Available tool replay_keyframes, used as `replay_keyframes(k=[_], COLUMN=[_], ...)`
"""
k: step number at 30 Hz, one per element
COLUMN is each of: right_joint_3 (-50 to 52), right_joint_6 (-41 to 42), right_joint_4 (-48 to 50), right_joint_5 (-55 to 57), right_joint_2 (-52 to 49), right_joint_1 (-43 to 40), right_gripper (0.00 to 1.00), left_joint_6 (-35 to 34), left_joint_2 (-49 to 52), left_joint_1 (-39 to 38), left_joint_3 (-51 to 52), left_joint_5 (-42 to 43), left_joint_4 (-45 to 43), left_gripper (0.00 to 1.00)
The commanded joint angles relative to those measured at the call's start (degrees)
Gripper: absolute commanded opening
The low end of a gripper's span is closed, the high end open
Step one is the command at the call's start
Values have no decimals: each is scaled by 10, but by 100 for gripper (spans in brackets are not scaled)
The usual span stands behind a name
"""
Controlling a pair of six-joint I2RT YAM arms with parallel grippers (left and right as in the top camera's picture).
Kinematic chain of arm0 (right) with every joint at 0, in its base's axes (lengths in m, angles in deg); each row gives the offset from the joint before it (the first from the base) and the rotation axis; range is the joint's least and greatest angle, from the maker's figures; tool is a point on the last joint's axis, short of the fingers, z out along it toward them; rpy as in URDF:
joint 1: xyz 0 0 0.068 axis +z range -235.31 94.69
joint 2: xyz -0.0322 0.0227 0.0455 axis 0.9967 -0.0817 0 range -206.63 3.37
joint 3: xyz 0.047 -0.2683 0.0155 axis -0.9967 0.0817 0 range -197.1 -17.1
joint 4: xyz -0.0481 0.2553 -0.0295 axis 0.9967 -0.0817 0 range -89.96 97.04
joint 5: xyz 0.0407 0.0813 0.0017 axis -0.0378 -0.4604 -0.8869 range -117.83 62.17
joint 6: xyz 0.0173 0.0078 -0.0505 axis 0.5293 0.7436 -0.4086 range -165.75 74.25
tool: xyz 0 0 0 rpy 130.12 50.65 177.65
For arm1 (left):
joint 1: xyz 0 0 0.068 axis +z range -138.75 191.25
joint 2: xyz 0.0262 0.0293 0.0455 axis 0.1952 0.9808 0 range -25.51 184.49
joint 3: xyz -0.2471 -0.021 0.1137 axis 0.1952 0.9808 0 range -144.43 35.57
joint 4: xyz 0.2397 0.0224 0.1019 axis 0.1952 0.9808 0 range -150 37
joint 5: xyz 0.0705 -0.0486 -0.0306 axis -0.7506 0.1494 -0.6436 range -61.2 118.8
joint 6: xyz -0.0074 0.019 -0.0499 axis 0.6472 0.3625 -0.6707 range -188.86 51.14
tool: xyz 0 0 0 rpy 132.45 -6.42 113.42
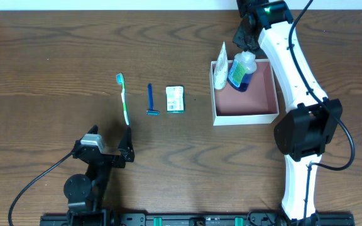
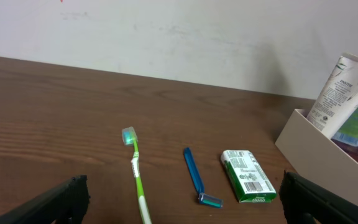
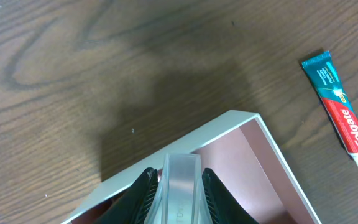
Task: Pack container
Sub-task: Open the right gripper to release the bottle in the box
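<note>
The container (image 1: pixel 266 116) is a shallow white-walled box with a pink inside, at the right of the table. A white tube (image 1: pixel 220 74) leans in its left corner. My right gripper (image 1: pixel 246 45) is shut on the clear cap of a blue-liquid bottle (image 1: pixel 240 71), which is tilted over the container's back part. The right wrist view shows the jaws (image 3: pixel 179 179) clamped on the cap (image 3: pixel 180 199) above the container's wall (image 3: pixel 229 119). My left gripper (image 1: pixel 109 149) is open and empty near the front left; in its wrist view (image 2: pixel 185 211) the fingers are wide apart.
A green toothbrush (image 1: pixel 124 97), a blue razor (image 1: pixel 150 99) and a small green box (image 1: pixel 175 99) lie in a row left of the container. They also show in the left wrist view: toothbrush (image 2: pixel 135 168), razor (image 2: pixel 194 177), box (image 2: pixel 247 177). A toothpaste tube (image 3: pixel 340 111) lies to the right of the container.
</note>
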Motion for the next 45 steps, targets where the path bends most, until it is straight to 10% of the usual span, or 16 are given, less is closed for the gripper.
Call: replay_keyframes(k=[1, 33, 45], right_joint_3=[-13, 27, 26], right_joint_6=[9, 9, 6], right_joint_4=[6, 27, 27], right_joint_5=[15, -16, 2], right_joint_2=[9, 9, 9], right_joint_1=[5, 5, 3], right_gripper=[22, 38, 64], left_joint_6=[-5, -5, -5], left_joint_2=[-1, -1, -1], left_joint_1=[2, 2, 2], left_joint_3=[10, 10, 10], left_joint_5=[6, 6, 6], left_joint_4=[19, 19, 19], left_gripper=[98, 98, 98])
